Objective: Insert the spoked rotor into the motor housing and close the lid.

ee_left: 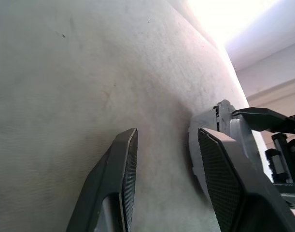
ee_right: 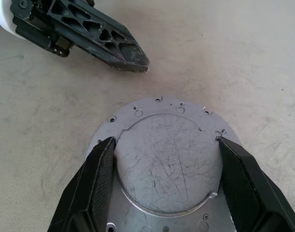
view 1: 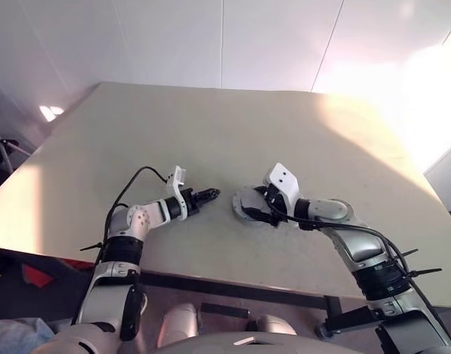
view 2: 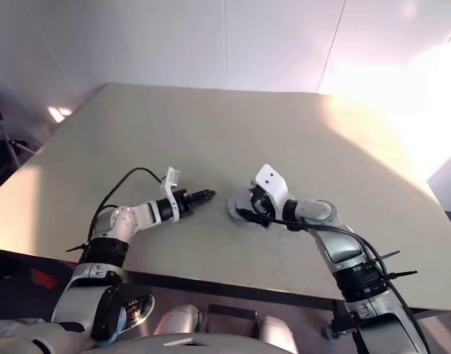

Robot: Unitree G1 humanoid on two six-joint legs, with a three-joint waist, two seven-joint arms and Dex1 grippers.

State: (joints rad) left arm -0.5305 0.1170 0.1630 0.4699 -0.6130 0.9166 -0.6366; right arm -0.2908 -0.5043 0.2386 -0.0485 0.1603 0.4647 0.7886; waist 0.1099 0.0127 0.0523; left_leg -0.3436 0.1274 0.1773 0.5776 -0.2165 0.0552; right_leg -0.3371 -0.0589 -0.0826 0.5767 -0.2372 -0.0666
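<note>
Worktop (view 1: 210,140): pale beige, broad, with a bright patch of light across its far right side.
Lid (ee_right: 166,159): a pale grey round disc with a scratched raised centre and a flat rim dotted with small holes — it lies flat on the motor housing near the worktop's front edge, a little right of the middle.
Right hand (ee_right: 164,154): reaches in from the right, pointing left and slightly downward, forearm bent inward at the wrist. Its two black fingers (ee_right: 96,183) stand wide, one on each side of the lid's raised centre and right at its edge; whether they press on it cannot be told.
Right arm pose: elbow out to the right, forearm low over the worktop, the white wrist camera bracket (view 1: 283,181) raised above the lid.
Left hand (view 1: 205,195): points right toward the lid and a little downward, just short of the lid's left edge — near, not touching. Its fingers (ee_left: 120,179) stand moderately apart with bare worktop between them, holding nothing.
Left arm pose: forearm runs from the front left toward the centre, low over the worktop, a black cable (view 1: 133,184) looping above it.
Between the hands: the left fingertips sit just beside the lid rim, opposite the right hand.
</note>
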